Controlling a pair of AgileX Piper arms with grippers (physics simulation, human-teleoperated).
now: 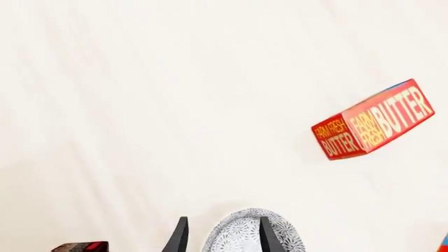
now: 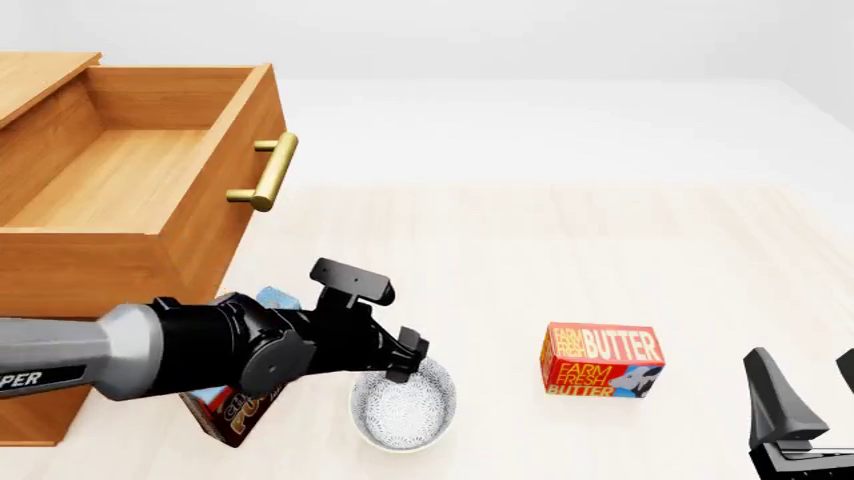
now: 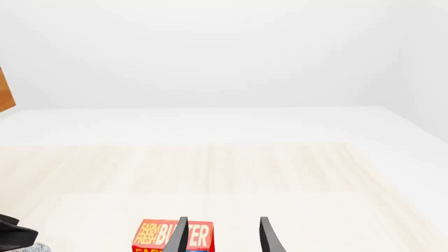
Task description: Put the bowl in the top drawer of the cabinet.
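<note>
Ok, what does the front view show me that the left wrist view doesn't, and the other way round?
Only the front view shows the warm brown wooden cabinet, its top drawer pulled open with the brass bar handle, and the right gripper with its fingers apart. Only the left wrist view shows the left gripper up close, one of its dark fingers over the bowl's rim. Both show the round white blue-grey patterned bowl and the red butter box on the pale table.

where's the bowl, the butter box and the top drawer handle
bowl (image 2: 400,410), front view, patterned inside.
butter box (image 2: 603,360), front view, red front face.
top drawer handle (image 2: 271,172), front view, middle of the brass bar.
</note>
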